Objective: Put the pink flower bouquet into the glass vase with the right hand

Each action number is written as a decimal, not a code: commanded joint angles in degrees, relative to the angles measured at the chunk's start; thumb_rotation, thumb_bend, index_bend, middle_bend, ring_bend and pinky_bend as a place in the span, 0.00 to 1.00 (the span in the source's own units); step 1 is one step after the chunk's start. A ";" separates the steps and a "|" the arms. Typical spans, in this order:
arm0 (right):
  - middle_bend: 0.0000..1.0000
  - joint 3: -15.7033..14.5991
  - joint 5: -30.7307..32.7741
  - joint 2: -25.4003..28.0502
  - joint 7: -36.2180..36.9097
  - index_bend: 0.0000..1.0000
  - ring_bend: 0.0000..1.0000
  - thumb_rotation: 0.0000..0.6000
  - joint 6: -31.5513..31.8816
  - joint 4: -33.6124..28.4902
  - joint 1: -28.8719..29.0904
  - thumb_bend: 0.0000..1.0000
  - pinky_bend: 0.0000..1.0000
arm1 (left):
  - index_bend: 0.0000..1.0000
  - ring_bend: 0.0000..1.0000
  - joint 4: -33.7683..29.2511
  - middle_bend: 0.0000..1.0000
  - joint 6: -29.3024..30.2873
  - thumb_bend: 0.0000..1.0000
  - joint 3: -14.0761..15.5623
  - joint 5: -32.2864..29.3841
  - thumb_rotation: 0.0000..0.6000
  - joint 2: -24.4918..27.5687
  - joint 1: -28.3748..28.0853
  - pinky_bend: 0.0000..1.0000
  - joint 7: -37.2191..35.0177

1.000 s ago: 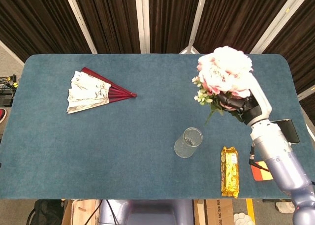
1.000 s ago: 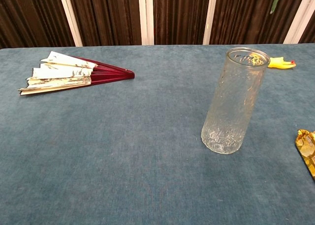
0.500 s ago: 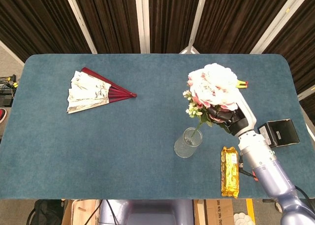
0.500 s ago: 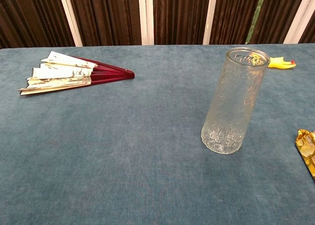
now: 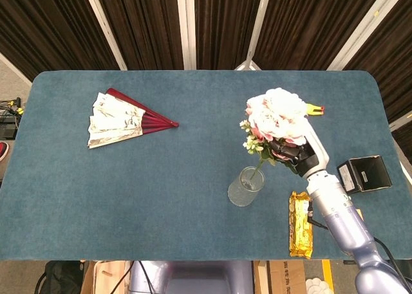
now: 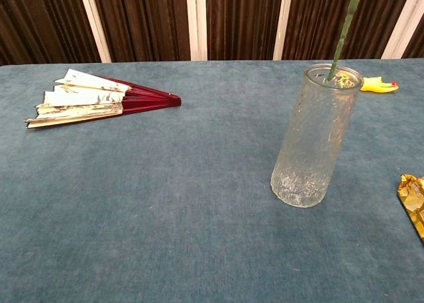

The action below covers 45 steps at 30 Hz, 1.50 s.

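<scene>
My right hand (image 5: 297, 154) grips the pink flower bouquet (image 5: 275, 116) just under its blooms, above and to the right of the glass vase (image 5: 246, 186). The green stem (image 5: 258, 168) slants down to the vase's mouth. In the chest view the stem (image 6: 346, 26) comes down from the top edge, and its tip reaches the rim of the upright vase (image 6: 313, 138); the blooms and the hand are out of that frame. My left hand shows in neither view.
A folded paper fan (image 5: 125, 119) lies at the left of the blue table (image 5: 161, 178). A gold snack packet (image 5: 300, 223) lies right of the vase near the front edge. A small yellow object (image 5: 313, 109) rests behind the bouquet. A black box (image 5: 364, 174) sits at the right edge.
My right hand has lowered the bouquet, so the stem tip has gone from clear of the vase to its mouth.
</scene>
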 commanded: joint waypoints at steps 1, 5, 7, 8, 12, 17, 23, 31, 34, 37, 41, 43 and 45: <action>0.43 -0.71 -0.90 -0.50 0.45 0.46 0.38 1.00 -0.27 0.48 -0.39 0.47 0.05 | 0.12 0.00 -0.06 0.00 -0.05 0.25 0.03 0.03 1.00 -0.07 -0.05 0.03 0.28; 0.43 -1.96 -2.46 -1.53 1.32 0.46 0.39 1.00 -1.07 1.64 -0.72 0.47 0.05 | 0.12 0.00 -0.17 0.00 -0.10 0.25 0.04 -0.02 1.00 -0.19 -0.09 0.03 0.81; 0.43 -2.46 -3.20 -1.99 1.79 0.46 0.39 1.00 -1.43 2.30 -0.87 0.47 0.05 | 0.12 0.00 -0.23 0.00 -0.07 0.25 0.03 -0.07 1.00 -0.22 -0.08 0.03 1.05; 0.43 -2.75 -3.61 -2.19 1.91 0.46 0.39 1.00 -1.58 2.56 -0.94 0.47 0.05 | 0.12 0.00 -0.23 0.00 -0.06 0.25 0.03 -0.09 1.00 -0.23 -0.07 0.03 1.14; 0.43 -4.32 -6.05 -3.35 2.56 0.46 0.38 1.00 -2.54 3.58 -1.46 0.47 0.05 | 0.12 0.00 -0.34 0.00 -0.23 0.25 0.06 -0.21 1.00 -0.35 -0.16 0.03 1.75; 0.43 -6.29 -10.51 -4.62 3.66 0.46 0.38 1.00 -3.50 4.25 -2.80 0.47 0.05 | 0.12 0.00 -0.49 0.00 -0.28 0.25 0.10 -0.17 1.00 -0.45 -0.23 0.03 2.28; 0.42 -8.55 -16.09 -5.96 5.20 0.46 0.36 1.00 -4.38 4.95 -4.23 0.47 0.05 | 0.12 0.00 -0.59 0.00 -0.49 0.25 0.09 -0.38 1.00 -0.49 -0.29 0.03 2.69; 0.29 -11.31 -22.97 -6.76 7.59 0.40 0.23 1.00 -8.01 6.69 -4.51 0.35 0.03 | 0.12 0.00 -0.79 0.00 -0.45 0.25 0.14 -0.36 1.00 -0.51 -0.27 0.03 3.11; 0.23 -12.06 -25.83 -6.42 8.00 0.33 0.17 1.00 -8.79 7.55 -4.54 0.28 0.01 | 0.12 0.00 -0.82 0.00 -0.54 0.25 0.09 -0.60 1.00 -0.49 -0.27 0.03 3.12; 0.17 -12.42 -28.14 -5.55 9.36 0.29 0.13 1.00 -9.47 7.87 -4.84 0.20 0.01 | 0.12 0.00 -0.94 0.00 -0.69 0.25 0.15 -0.56 1.00 -0.49 -0.34 0.03 3.35; 0.11 -12.71 -30.30 -4.45 11.19 0.21 0.09 1.00 -9.89 8.23 -5.12 0.12 0.00 | 0.12 0.00 -1.03 0.00 -0.72 0.25 0.20 -0.51 1.00 -0.53 -0.37 0.03 3.62; 0.08 -12.75 -31.21 -3.61 12.19 0.17 0.09 1.00 -10.05 8.42 -5.27 0.12 0.00 | 0.12 0.00 -1.06 0.00 -0.68 0.25 0.18 -0.56 1.00 -0.54 -0.35 0.03 3.67; 0.07 -12.69 -32.19 -2.24 13.44 0.16 0.09 1.00 -10.20 8.45 -5.68 0.12 0.00 | 0.12 0.00 -1.08 0.00 -0.64 0.25 0.15 -0.64 1.00 -0.53 -0.31 0.03 3.67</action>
